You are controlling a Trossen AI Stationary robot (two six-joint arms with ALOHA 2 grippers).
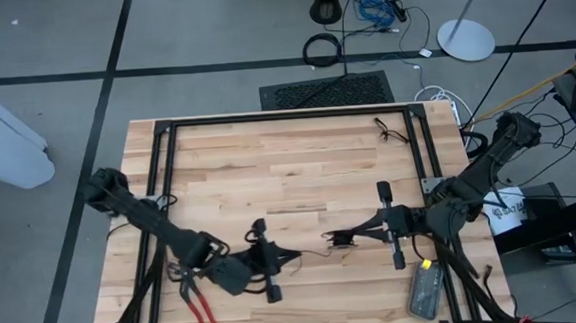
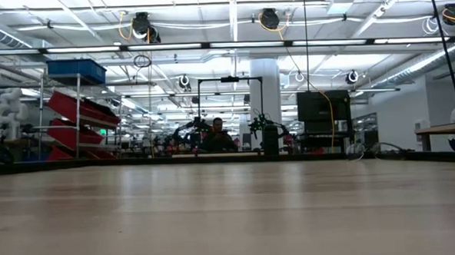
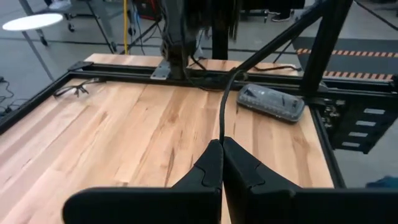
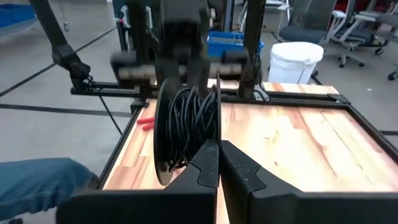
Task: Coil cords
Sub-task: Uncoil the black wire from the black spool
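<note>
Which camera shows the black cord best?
The right wrist view: the cord is wound there on a black spool, close up. The left wrist view shows one strand, the high view a dark speck, the low view nothing.

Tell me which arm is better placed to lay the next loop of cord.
Probably left. The left tool pinches the loose cord strand, free to lead it round; the right tool is shut on the spool of cord, which suits it as the anchor.

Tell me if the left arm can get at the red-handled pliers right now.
Probably not as things stand. The left gripper is shut on the cord, and the pliers lie back beside its wrist, behind the fingers; it would have to let go and fold back.
</note>
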